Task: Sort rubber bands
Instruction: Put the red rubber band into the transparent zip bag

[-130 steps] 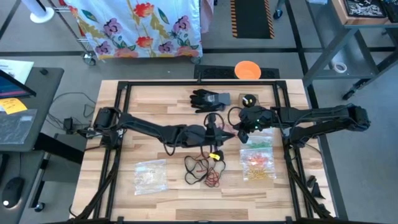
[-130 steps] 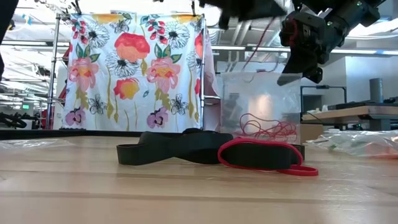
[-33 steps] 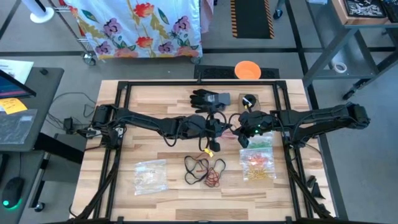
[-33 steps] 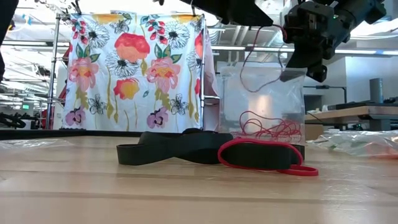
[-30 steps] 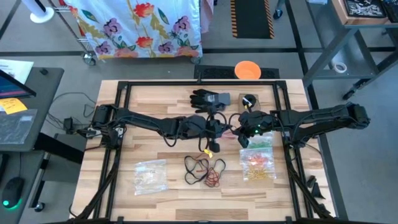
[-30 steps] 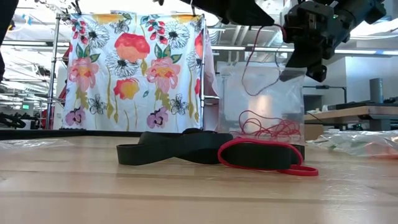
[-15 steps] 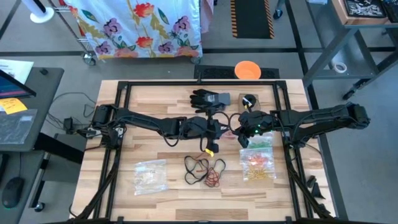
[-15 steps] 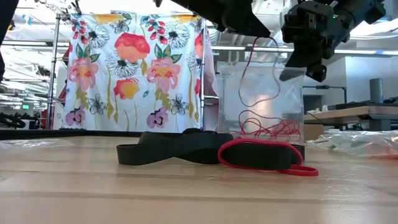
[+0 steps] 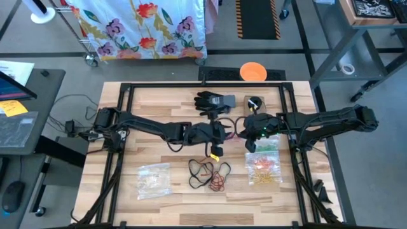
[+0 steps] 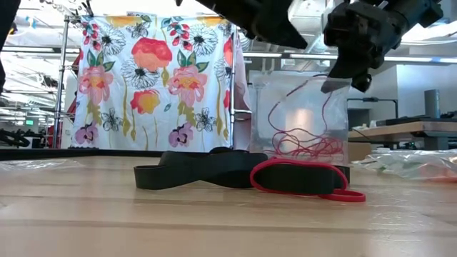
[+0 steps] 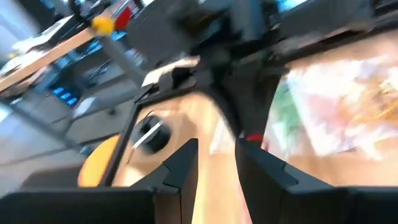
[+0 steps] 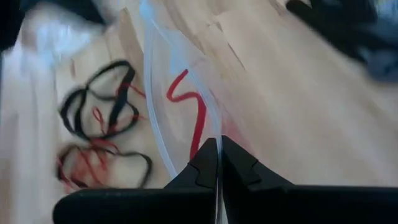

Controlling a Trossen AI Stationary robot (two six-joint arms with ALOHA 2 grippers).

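Behind the table (image 9: 159, 114) we see a flowered cloth (image 10: 153, 78) hanging on a rack, with shelving and benches of a workroom beyond. On the wooden top, a pile of rubber bands (image 9: 210, 173), red and black, lies near the front middle; in the low view a wide black band (image 10: 193, 175) and a red one (image 10: 303, 178) lie closest to us. A black glove (image 9: 213, 102) rests toward the far edge. One clear bag (image 9: 154, 179) of pale bands lies front left, another bag (image 9: 264, 166) of orange and yellow bands front right.

Our right hand (image 12: 217, 163) is pinched tight on the rim of an upright clear bag (image 10: 300, 118), which it holds up above the table's middle. Thin red bands (image 10: 300, 139) sit inside that bag, one looping up its side.

Our left hand (image 11: 217, 162) hovers just beside the bag's mouth, fingers (image 11: 183, 163) parted with nothing between them.
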